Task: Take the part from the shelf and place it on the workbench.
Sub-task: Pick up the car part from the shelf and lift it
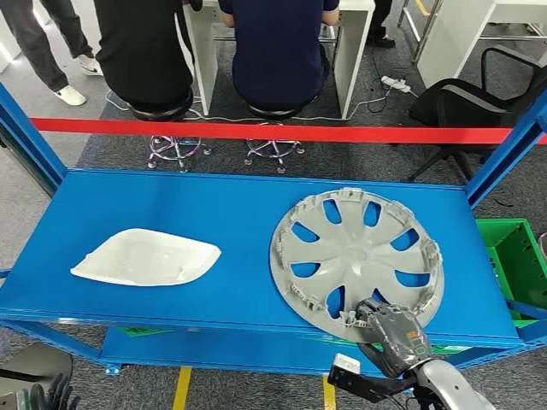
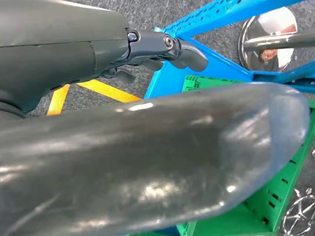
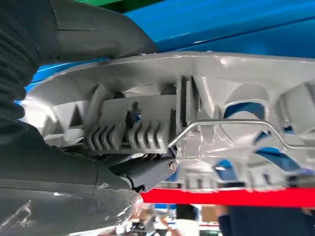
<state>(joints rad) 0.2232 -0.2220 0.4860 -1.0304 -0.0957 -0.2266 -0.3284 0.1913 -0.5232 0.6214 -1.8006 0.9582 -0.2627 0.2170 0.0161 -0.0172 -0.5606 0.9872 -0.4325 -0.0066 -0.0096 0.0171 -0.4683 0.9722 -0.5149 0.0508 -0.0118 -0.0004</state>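
Right hand (image 1: 389, 329) gripping the near rim of the grey wheel cover (image 1: 356, 254), thumb and fingers (image 3: 148, 172) clamped either side of its edge, cover flat on the blue shelf (image 1: 193, 205), left hand (image 2: 156, 49) low, fingers apart, holding nothing, white panel (image 1: 145, 258) well away

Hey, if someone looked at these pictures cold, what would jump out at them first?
Probably the grey hubcap lying on the right half of the blue shelf, with the robot's right hand gripping its near rim. Next, the white curved part lying alone on the shelf's left half, and the red bar across the back.
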